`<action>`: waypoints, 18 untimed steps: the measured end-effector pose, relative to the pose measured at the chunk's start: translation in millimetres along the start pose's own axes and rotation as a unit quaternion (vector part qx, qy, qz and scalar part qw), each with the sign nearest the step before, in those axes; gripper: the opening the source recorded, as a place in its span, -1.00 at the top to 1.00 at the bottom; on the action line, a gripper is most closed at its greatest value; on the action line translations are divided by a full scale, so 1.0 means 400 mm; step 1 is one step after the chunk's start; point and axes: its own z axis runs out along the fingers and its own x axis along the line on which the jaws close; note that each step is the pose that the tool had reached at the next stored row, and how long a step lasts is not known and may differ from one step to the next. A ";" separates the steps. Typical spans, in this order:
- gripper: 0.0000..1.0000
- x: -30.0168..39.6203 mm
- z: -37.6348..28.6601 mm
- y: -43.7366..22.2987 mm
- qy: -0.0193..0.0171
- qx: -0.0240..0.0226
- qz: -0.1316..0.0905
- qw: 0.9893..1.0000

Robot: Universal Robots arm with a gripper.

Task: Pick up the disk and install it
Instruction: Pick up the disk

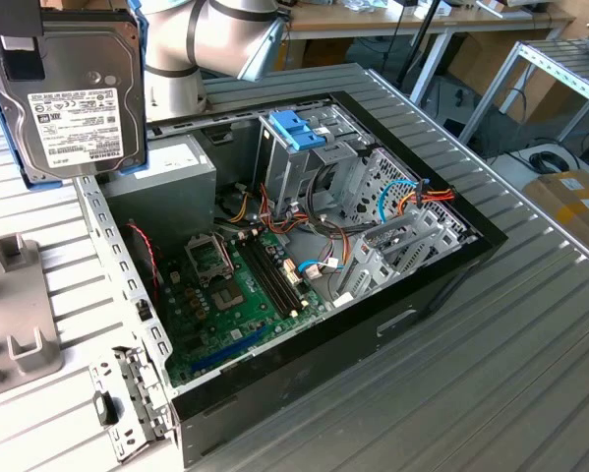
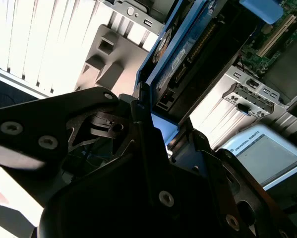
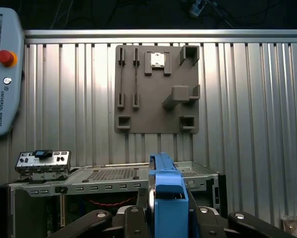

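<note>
The disk (image 1: pixel 73 98), a silver hard drive with a white label and a blue carrier frame, hangs upright in the air at the exterior view's upper left, above the table beside the open computer case (image 1: pixel 304 256). My gripper (image 1: pixel 40 28) is shut on its upper part, one black finger lying over the drive's face. In the first wrist view the disk's blue frame edge (image 3: pixel 165 198) stands between my gripper's (image 3: pixel 165 214) black fingers. The second wrist view has the disk (image 2: pixel 188 54) edge-on, reaching out from my gripper (image 2: pixel 158 119).
Inside the case are a grey power-supply box (image 1: pixel 161 182), a metal drive cage with a blue handle (image 1: pixel 299 128), the motherboard (image 1: pixel 240 295) and loose cables. A grey fixture plate (image 1: pixel 14 315) lies at the exterior view's left. A teach pendant (image 3: pixel 2 69) rests on the ribbed table.
</note>
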 end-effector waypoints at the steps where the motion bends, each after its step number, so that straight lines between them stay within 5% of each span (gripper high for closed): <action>1: 0.26 0.000 0.000 -0.001 0.000 0.000 0.000 1.000; 18: 0.26 -0.001 -0.001 -0.017 0.000 0.000 0.000 1.000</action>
